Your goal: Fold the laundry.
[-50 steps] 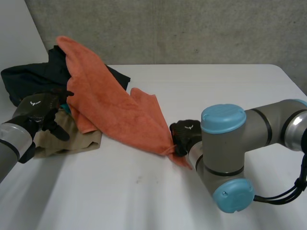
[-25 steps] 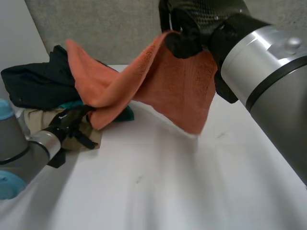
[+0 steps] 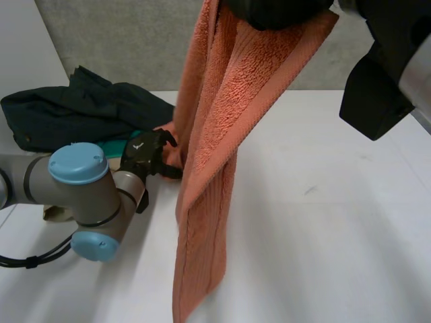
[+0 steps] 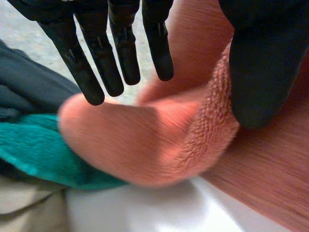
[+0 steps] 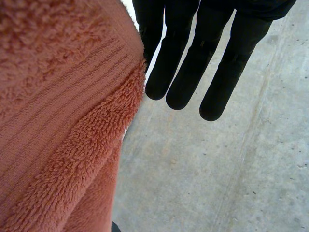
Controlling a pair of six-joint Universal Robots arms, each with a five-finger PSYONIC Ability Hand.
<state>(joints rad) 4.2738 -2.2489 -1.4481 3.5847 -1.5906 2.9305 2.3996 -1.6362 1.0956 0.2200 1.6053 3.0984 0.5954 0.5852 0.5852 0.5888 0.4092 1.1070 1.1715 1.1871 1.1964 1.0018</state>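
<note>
— Start with the surface [image 3: 323, 222]. What does it offer?
— A white, smooth, flat top, bare across its middle and right side. I'd judge that's room to lay something out.
— And the towel [image 3: 215, 148]?
— Orange terry, thick and looped, with a ribbed band near its edge. It hangs in a long doubled drape above the middle, and its lower end reaches toward the near edge. It's probably held high so it falls straight and its corners can be found.
— What else lies there?
— A dark garment [image 3: 74, 114], limp and crumpled, heaped at the far left corner.
— The right hand [image 3: 276, 10]?
— Up top, pinching the towel's upper end. Its fingers run straight alongside the terry, and the thumb is hidden by cloth.
— The left hand [image 3: 149, 153]?
— Low by the heap, fingers spread and straight above a rounded fold of the towel, thumb resting on the fuzzy hem. It grips nothing, and is likely placed to catch a lower corner.
— Smaller things?
— A teal cloth [image 4: 29, 150] and a beige cloth [image 4: 24, 208], tucked beside that fold.
</note>
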